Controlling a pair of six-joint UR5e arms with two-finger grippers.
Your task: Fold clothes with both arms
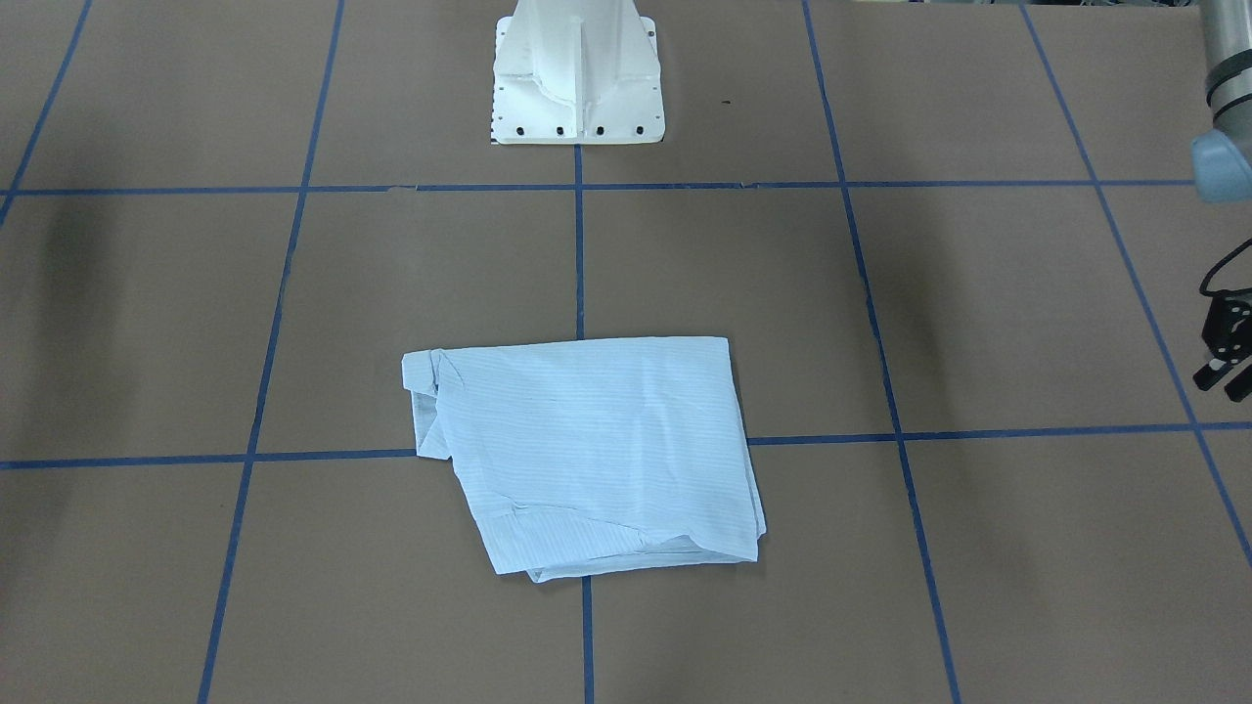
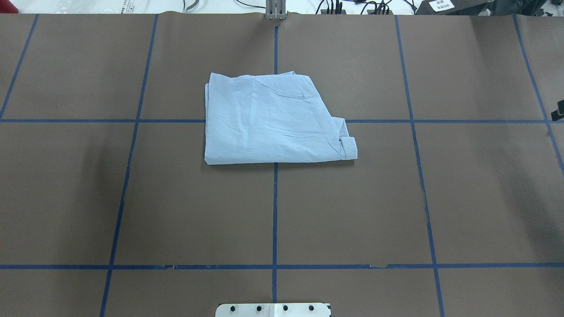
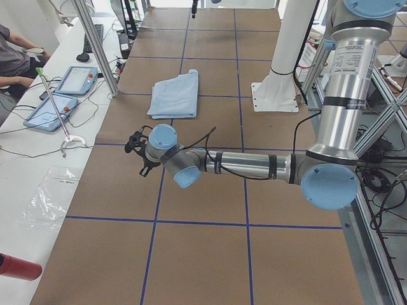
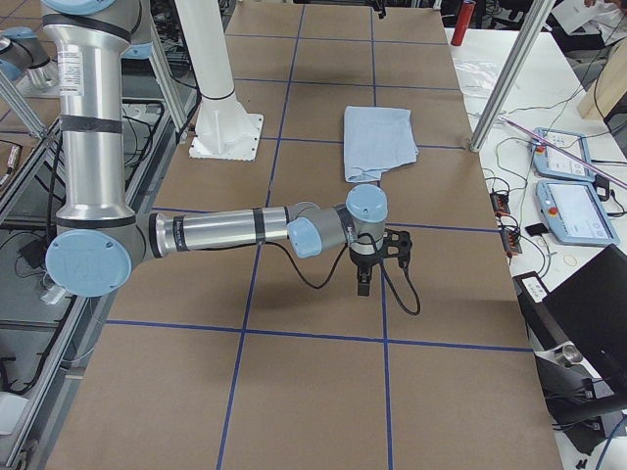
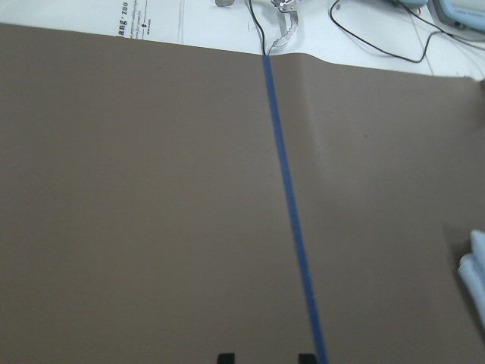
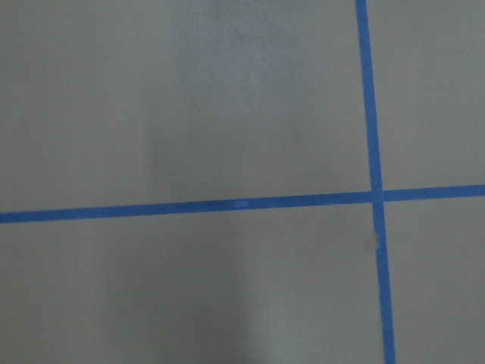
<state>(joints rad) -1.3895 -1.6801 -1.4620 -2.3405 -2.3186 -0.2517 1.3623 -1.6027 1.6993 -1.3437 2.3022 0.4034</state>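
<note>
Shirt: a pale-blue striped shirt (image 2: 273,123), folded into a flat, rough rectangle. It lies mid-table over a crossing of blue tape (image 2: 275,211), at 12 o'clock from the white pedestal (image 1: 577,88).
Left arm (image 3: 248,164): upper part upright, forearm stretched level above the brown table (image 2: 352,198).
Left gripper (image 1: 1223,383): well apart from the shirt, at its 9 o'clock. Fingers are spread and hold nothing.
Right arm (image 4: 216,233): the same pose, mirrored.
Right gripper (image 4: 367,269): well apart at the shirt's 3 o'clock, seemingly pointing down. I cannot tell whether it is spread or closed.
</note>
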